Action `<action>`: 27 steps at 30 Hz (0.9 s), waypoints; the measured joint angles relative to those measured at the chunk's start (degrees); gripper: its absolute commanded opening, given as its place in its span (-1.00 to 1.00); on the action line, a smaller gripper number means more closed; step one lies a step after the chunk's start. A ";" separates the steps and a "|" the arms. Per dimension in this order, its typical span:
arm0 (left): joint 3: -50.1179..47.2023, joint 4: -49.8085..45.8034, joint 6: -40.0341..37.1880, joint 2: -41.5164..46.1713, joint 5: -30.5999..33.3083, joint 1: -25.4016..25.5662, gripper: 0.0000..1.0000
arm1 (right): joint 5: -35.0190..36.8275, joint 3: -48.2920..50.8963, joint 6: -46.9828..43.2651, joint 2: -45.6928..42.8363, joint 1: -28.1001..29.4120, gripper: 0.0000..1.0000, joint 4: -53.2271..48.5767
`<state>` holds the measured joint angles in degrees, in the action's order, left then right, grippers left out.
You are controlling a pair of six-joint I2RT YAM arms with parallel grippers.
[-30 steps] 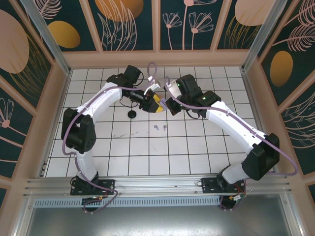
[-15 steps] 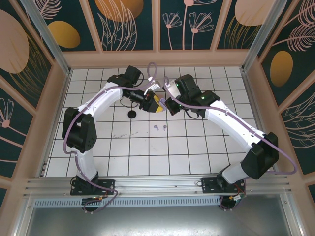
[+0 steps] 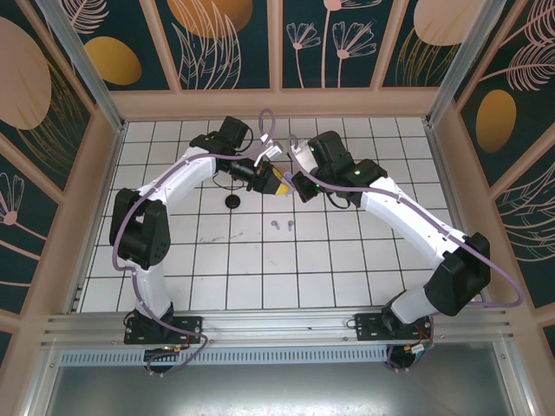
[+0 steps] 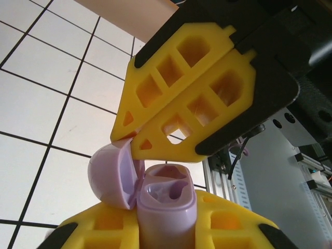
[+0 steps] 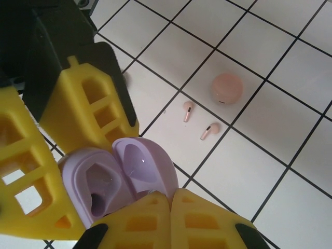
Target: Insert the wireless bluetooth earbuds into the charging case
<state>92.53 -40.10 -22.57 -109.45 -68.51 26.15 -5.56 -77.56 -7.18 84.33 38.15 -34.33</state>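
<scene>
Lilac earbuds lay side by side on the white tiles at 6 o'clock from your two grippers, apart from both; your left gripper and right gripper met tip to tip. Through your left wrist camera, your left fingers pinched the open lilac case, while your right gripper, jaws pressed together, touched its lid at 11 o'clock. Through your right wrist camera, pink earbuds lay at 1 o'clock from those pressed tips, well apart, the pink case near them.
</scene>
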 measured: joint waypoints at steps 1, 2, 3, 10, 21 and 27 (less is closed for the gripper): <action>-0.11 0.28 0.17 0.00 -0.04 0.00 -0.87 | 0.13 0.00 0.00 0.00 0.00 -1.00 0.00; -0.22 0.55 0.24 0.00 -0.09 0.00 -0.95 | 0.28 -0.09 0.00 0.00 0.00 -1.00 0.00; -0.37 0.96 0.37 0.02 -0.17 0.00 -1.00 | 0.46 -0.13 0.02 0.00 0.00 -1.00 0.00; -8.22 13.09 6.64 4.24 -0.44 -0.07 -1.00 | 1.51 -1.36 2.05 -0.11 -0.37 -0.27 -0.63; -22.36 47.43 28.72 14.78 7.23 0.11 -1.00 | -1.36 -2.01 12.63 -8.46 -1.62 0.24 -0.20; -25.46 57.02 34.16 15.87 13.94 0.11 -1.00 | -2.51 -2.01 19.37 -8.85 -4.04 0.26 -0.20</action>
<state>67.07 16.93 11.60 -93.58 -54.57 26.26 -8.08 -79.57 12.19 75.48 34.11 -34.52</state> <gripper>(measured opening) 0.210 0.623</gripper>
